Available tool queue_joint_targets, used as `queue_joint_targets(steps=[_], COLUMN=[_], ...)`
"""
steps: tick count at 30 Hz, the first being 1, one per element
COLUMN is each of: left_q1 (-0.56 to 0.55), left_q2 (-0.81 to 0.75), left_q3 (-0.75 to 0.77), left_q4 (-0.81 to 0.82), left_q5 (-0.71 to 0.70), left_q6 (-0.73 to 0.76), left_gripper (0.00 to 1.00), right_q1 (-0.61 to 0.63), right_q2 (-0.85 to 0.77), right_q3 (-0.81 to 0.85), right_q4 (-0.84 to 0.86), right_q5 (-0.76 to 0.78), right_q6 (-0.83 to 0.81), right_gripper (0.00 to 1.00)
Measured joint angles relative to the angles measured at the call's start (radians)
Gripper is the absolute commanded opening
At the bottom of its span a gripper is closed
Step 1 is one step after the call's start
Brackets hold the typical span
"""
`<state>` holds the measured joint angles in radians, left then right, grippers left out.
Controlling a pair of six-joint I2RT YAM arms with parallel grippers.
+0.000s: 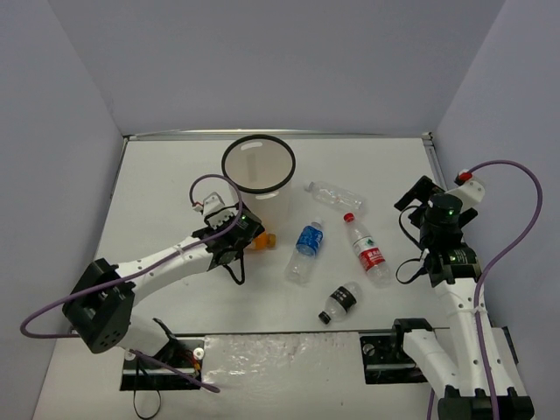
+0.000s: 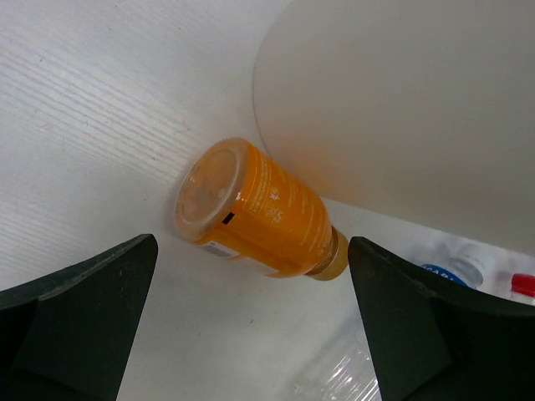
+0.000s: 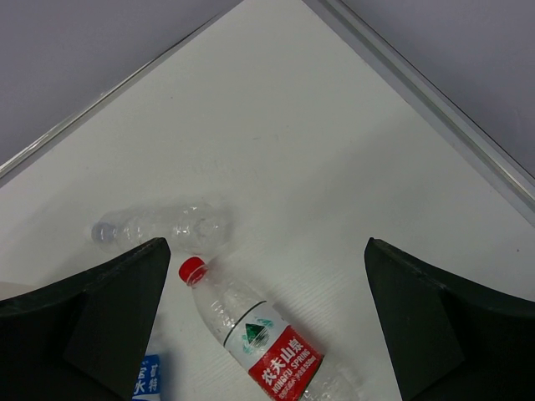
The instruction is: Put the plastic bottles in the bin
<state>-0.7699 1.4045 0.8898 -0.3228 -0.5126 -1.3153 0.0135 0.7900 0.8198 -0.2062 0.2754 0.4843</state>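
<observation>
Standing upright toward the far side of the table [image 1: 166, 188], the bin [image 1: 269, 208] is being recorded in the top view with its black rim uppermost. All five bottles are lying on their sides outside it. The orange-filled bottle [image 1: 262, 241] is lying at the foot of the bin on its near side, and the left gripper [image 1: 250, 234] is being held right at it. The blue-labelled bottle [image 1: 304, 249] is lying just to the right. The red-labelled bottle [image 1: 368, 251] is lying further right, the plain clear bottle [image 1: 335, 196] beyond both, and the black-labelled bottle [image 1: 341, 303] nearest the arm bases. The right gripper [image 1: 413, 198] is being held over the table's right side, clear of every bottle.

In the left wrist view, the fingers [image 2: 84, 322] are being held wide apart and nothing is being gripped. The orange-filled bottle is lying on the table ahead of the gap, base toward the left, cap toward the right. It appears to be touching the bin wall, though the contact line is not clearly shown.

In the right wrist view, the fingers are likewise being held wide apart, with nothing between them. The red-labelled bottle is lying on the table below the gap, its red cap pointing toward the plain clear bottle just beyond it. A corner of a blue label is showing at the left finger's edge.
</observation>
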Motion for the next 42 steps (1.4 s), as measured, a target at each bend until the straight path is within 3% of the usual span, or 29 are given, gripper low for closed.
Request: queue_joint_targets(steps=[11, 20, 24, 27, 28, 34, 42], left_q1=[0.000, 0.009, 0.017, 0.017, 0.016, -0.016, -0.112], left_q2=[0.155, 0.252, 0.264, 0.245, 0.231, 0.036, -0.254], left_q3=[0.003, 0.013, 0.023, 0.020, 0.015, -0.031, -0.017], left_q4=[0.065, 0.121, 0.121, 0.115, 0.108, 0.050, 0.037], left_q5=[-0.048, -0.067, -0.069, -0.067, -0.067, -0.096, -0.087], left_q6=[-0.136, -0.188, -0.208, -0.218, -0.218, -0.101, 0.327], left_gripper=[0.96, 0.75, 0.30, 0.05, 0.02, 0.00, 0.00], right_q1=[0.000, 0.000, 0.000, 0.000, 0.000, 0.000, 0.000], right_q2=[0.016, 0.026, 0.020, 0.007, 0.002, -0.017, -0.020], right_q3=[-0.002, -0.003, -0.003, -0.006, -0.007, -0.009, -0.009], right_q4=[0.000, 0.000, 0.000, 0.000, 0.000, 0.000, 0.000], right_q5=[0.016, 0.024, 0.024, 0.024, 0.024, 0.023, 0.011], right_q6=[-0.016, -0.023, -0.026, -0.029, -0.030, -0.033, -0.033], right_gripper=[1.00, 1.00, 1.00, 1.00, 1.00, 1.00, 1.00])
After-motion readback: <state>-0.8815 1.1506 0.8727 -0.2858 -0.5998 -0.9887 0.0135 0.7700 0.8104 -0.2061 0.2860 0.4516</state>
